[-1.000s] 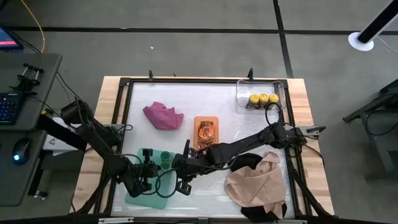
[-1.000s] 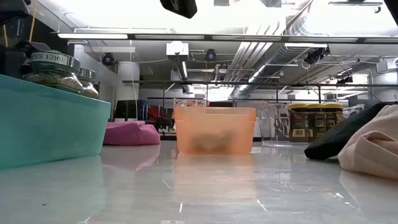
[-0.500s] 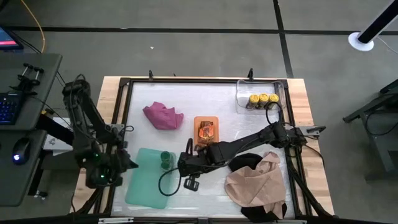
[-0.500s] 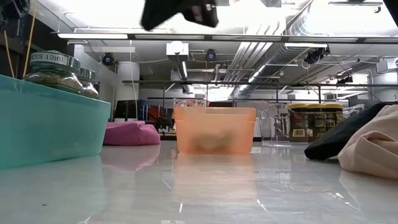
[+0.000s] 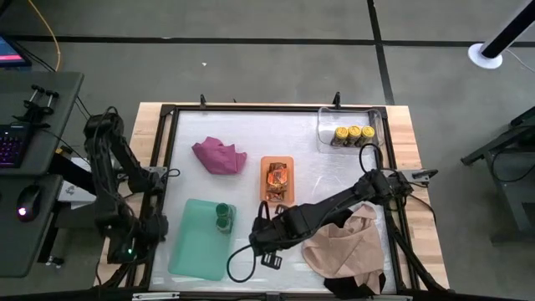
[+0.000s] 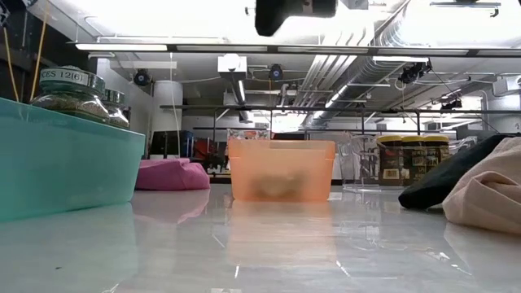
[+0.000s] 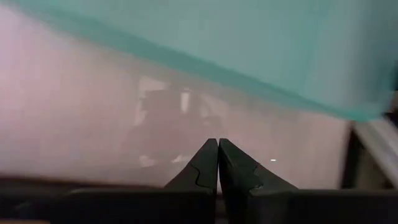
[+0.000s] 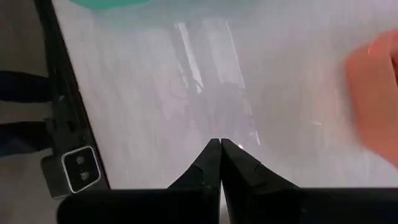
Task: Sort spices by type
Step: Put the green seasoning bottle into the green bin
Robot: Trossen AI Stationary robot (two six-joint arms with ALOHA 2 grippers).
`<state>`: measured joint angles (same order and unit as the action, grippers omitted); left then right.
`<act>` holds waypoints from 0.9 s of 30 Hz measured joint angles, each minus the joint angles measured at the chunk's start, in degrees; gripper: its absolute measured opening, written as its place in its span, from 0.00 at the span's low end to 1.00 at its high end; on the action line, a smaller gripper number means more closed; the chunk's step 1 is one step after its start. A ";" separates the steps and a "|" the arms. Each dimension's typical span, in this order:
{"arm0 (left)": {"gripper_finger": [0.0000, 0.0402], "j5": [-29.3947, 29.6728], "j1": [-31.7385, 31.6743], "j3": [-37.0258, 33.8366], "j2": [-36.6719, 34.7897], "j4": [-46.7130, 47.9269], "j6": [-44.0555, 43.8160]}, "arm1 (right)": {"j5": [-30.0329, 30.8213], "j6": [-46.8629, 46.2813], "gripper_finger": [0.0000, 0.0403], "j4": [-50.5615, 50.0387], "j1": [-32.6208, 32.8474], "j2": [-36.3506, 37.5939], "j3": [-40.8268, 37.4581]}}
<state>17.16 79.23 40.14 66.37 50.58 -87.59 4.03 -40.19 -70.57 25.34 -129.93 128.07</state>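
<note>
Your sort looks complete: green-lidded jars (image 5: 222,216) in the teal tray (image 5: 194,251), yellow-lidded jars (image 5: 354,133) in the clear bin (image 5: 324,125), packets (image 5: 277,176) in the orange tray (image 5: 266,161), while the left gripper (image 7: 218,163) and right gripper (image 8: 221,163) are both shut and empty.

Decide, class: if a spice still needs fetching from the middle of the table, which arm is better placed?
Probably the right. Its gripper, shut and empty, hangs over the table beside the teal bin, while the left gripper, also shut, sits at the table's left edge.

High view looks straight down; low view faces level across, sharing the teal tray (image 5: 194,242) and orange bin (image 6: 281,169).
</note>
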 joint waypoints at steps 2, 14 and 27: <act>0.00 0.25 -0.27 0.00 2.11 -4.76 1.63 | 0.04 -1.19 0.00 -1.23 0.73 0.00 0.00; 0.00 0.66 -1.32 -0.02 13.62 -18.68 0.72 | -0.35 -10.22 0.00 -6.16 5.94 0.88 0.01; 0.00 0.62 -6.58 -0.02 14.28 -27.46 10.15 | 9.43 -22.57 0.00 -11.29 10.42 5.49 0.02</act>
<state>17.78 72.65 40.12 80.65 23.12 -77.44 13.46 -62.75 -81.85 35.75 -124.44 128.09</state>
